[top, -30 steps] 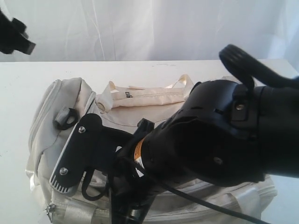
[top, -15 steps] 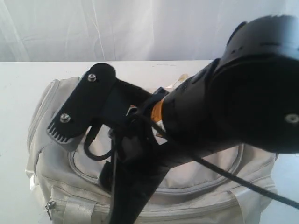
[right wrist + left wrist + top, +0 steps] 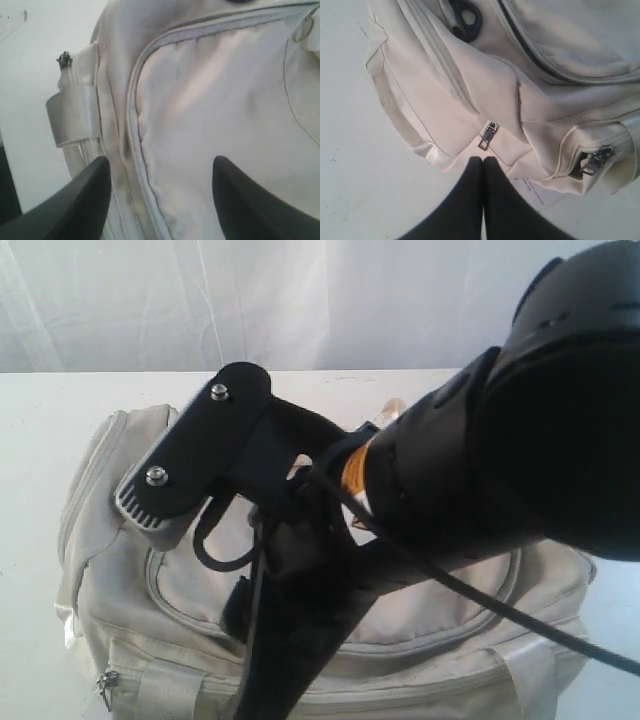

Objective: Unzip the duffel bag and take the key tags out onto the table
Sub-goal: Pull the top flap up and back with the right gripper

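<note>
Duffel bag (image 3: 130, 570) of cream-white fabric lay on the white table (image 3: 40, 440), filling the near middle of the exterior view, partly hidden behind a bulky black arm (image 3: 480, 470). Its long grey top zipper (image 3: 530, 55) curved around the upper panel and looked unzipped along the stretch in view. A metal zipper pull (image 3: 488, 135) hung at one corner seam, a second pull (image 3: 594, 161) sat on an end pocket, and a black D-ring (image 3: 465, 17) lay on the fabric. A glossy white webbing strap (image 3: 75, 120) looped at the side. The left tool (image 3: 483, 162) was clenched, fingers pressed together on nothing, just short of the corner pull. The right tool (image 3: 160, 175) was released, jaws spread wide over the top panel.
</note>
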